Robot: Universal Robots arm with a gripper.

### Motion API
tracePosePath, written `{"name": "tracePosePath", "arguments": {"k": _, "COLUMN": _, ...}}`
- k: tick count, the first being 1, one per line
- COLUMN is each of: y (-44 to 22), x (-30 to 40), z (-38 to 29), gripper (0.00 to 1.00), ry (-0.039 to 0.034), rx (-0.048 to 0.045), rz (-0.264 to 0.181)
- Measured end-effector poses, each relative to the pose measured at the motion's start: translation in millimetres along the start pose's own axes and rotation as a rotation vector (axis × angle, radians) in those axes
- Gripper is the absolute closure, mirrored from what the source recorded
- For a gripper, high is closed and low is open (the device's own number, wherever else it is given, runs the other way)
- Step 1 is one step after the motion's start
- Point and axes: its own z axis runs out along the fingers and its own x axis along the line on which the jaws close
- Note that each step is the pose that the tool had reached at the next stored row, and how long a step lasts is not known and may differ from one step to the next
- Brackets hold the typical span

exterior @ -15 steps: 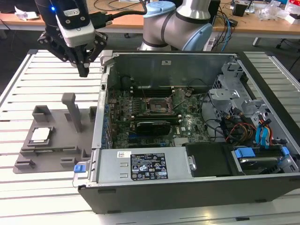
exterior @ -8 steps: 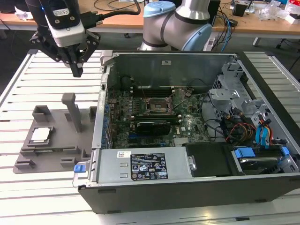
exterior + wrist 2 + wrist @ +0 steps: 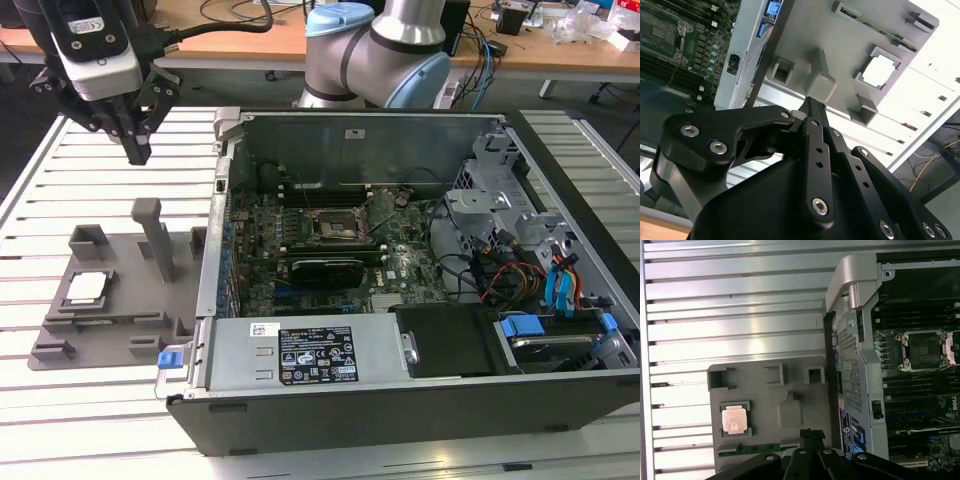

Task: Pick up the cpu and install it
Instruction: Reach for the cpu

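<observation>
- My gripper (image 3: 138, 150) hangs high over the slatted table (image 3: 60, 420), above the far edge of the grey tray (image 3: 130, 325) in the exterior view. It touches nothing.
- My fingers are drawn together to one narrow tip with nothing between them; I carry no load.
- The cpu (image 3: 88, 288) lies flat, metal top up, in a square recess of the tray. The recess is near the tray's edge that faces away from the computer case (image 3: 215, 260).
- The relation that matters: the cpu lies below my tip and off toward the exterior view's left, well apart from it. The tray's upright post (image 3: 155, 235) stands between the cpu's recess and the case, closer under me than the chip is.
- The cpu is square, so it has no long axis. Its sides run parallel to the tray's edges, and I judge my fingers would have to line up with one pair of those sides.
- My wrist points straight down and my fingers stand near vertical over the tray.
- The socket (image 3: 335, 225) sits open on the board inside the case, toward the exterior view's right, on the far side of the case wall from the tray.
- I judge the pick-up as not yet begun: the chip rests untouched in its recess.
</observation>
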Motion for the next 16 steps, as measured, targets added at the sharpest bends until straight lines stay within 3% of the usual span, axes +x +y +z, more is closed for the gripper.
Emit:
{"name": "tracePosePath", "arguments": {"k": 7, "y": -1.4, "x": 18.8, "z": -0.4, "gripper": 0.89, "ry": 0.0000, "rx": 0.0000, "rz": 0.000}}
{"name": "tracePosePath", "arguments": {"k": 11, "y": -2.0, "x": 26.2, "z": -0.4, "gripper": 0.89, "ry": 0.0000, "rx": -0.0001, "rz": 0.000}}
{"name": "tracePosePath", "arguments": {"k": 16, "y": -3.4, "x": 45.2, "z": -0.7, "gripper": 0.89, "ry": 0.0000, "rx": -0.0001, "rz": 0.000}}
